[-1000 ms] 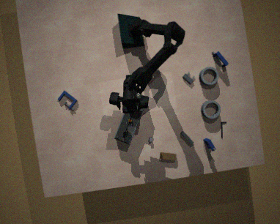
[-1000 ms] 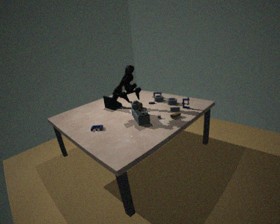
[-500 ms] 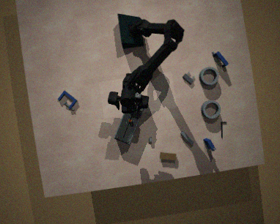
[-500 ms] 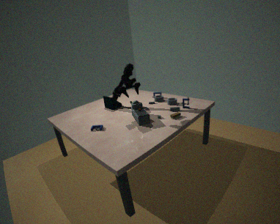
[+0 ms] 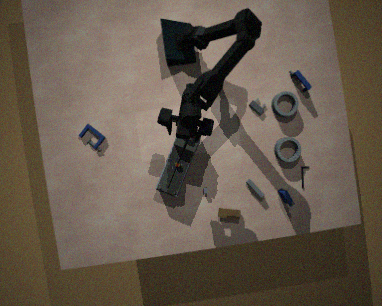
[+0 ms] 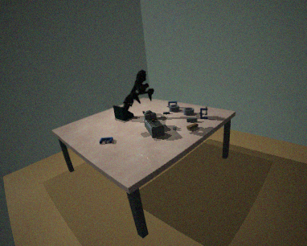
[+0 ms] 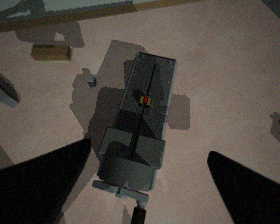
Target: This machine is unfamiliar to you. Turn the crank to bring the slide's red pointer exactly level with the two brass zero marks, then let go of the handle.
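The grey machine (image 5: pixel 167 184) (image 6: pixel 154 129) (image 7: pixel 158 75) is a long box on the table. Its small red pointer (image 7: pixel 146 99) shows between two yellow brass marks (image 7: pixel 150 102); it looks close to level, but exact alignment is too small to tell. The crank's grey arm (image 7: pixel 105 186) is at the near end of the machine in the wrist view, with its black handle (image 7: pixel 138 215) at the bottom edge, partly cut off. My gripper (image 5: pixel 186 131) (image 6: pixel 145 100) (image 7: pixel 149 150) is open and empty above the crank end, its fingers wide apart and clear of the handle.
A tan block (image 5: pixel 229 213) (image 6: pixel 192 127) (image 7: pixel 51 53) and a small grey piece (image 5: pixel 205 191) (image 7: pixel 91 80) lie near the machine. A blue clamp (image 5: pixel 96 131) (image 6: pixel 106 140) lies on its other side. Two grey rings (image 5: pixel 275 106) (image 5: pixel 278 151), blue clamps (image 5: pixel 301 80) (image 5: pixel 285 196) and a grey bar (image 5: pixel 255 189) lie farther off.
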`<action>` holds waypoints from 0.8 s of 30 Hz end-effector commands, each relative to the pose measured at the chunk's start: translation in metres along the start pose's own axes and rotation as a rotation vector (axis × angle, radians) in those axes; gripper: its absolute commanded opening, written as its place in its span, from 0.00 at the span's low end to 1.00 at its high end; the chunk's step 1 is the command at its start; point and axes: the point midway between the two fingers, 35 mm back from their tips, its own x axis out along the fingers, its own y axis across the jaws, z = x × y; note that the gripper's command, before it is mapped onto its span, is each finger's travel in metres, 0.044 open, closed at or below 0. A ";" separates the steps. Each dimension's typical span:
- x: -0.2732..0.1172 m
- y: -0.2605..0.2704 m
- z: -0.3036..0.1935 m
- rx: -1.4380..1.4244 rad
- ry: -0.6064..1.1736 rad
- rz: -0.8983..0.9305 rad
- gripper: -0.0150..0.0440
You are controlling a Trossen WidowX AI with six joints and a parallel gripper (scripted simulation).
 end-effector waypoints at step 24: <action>-0.005 0.002 -0.079 0.106 -0.077 -0.108 1.00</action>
